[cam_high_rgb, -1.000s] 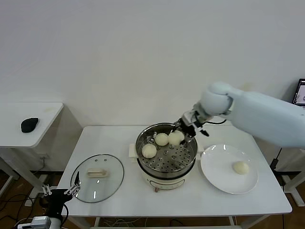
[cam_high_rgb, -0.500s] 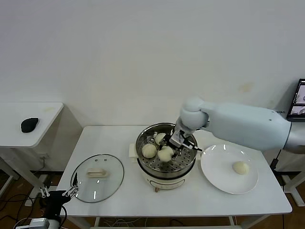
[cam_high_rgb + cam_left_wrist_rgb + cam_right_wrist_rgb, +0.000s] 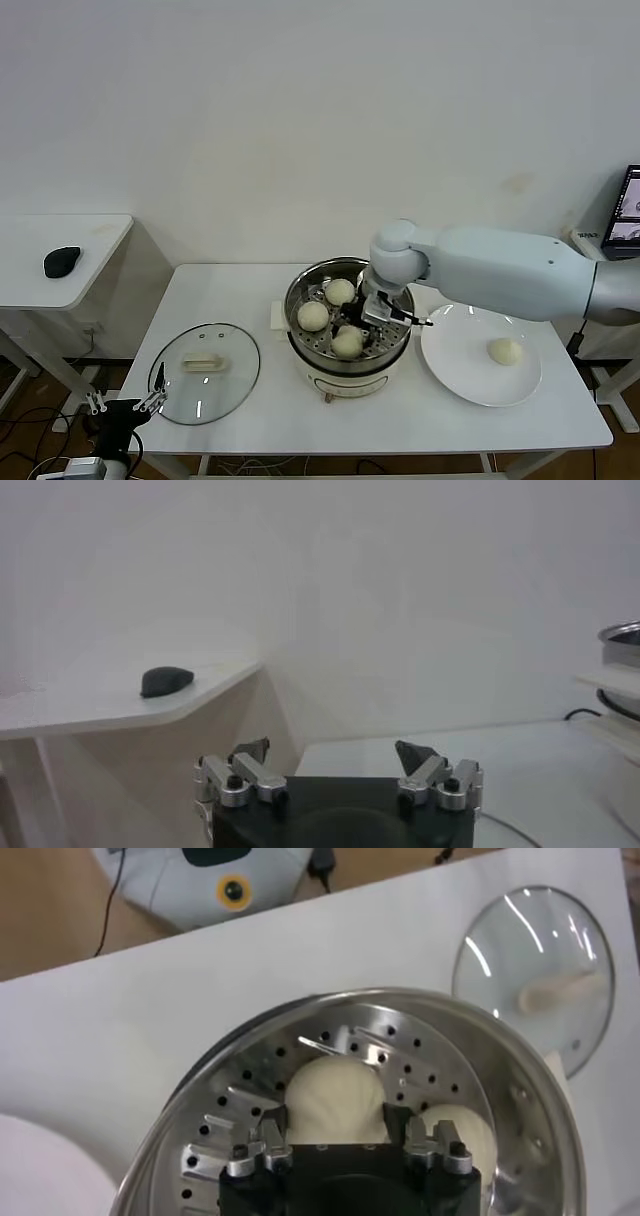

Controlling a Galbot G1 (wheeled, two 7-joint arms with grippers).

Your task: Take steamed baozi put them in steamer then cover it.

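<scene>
The steamer stands mid-table with three baozi on its perforated tray: one at the back, one at the left, one at the front. My right gripper reaches into the pot, opening around the front baozi, which sits low on the tray. Another baozi lies beside it. A fourth baozi lies on the white plate. The glass cover lies flat on the table, left of the steamer. My left gripper is parked open near the table's front left corner.
A side table at the left carries a black mouse. The plate sits right of the steamer near the table's right end. The cover also shows in the right wrist view. A wall runs close behind the table.
My right gripper has carried the baozi from the steamer's back right rim across and down to the front of the tray. The left arm has not moved.
</scene>
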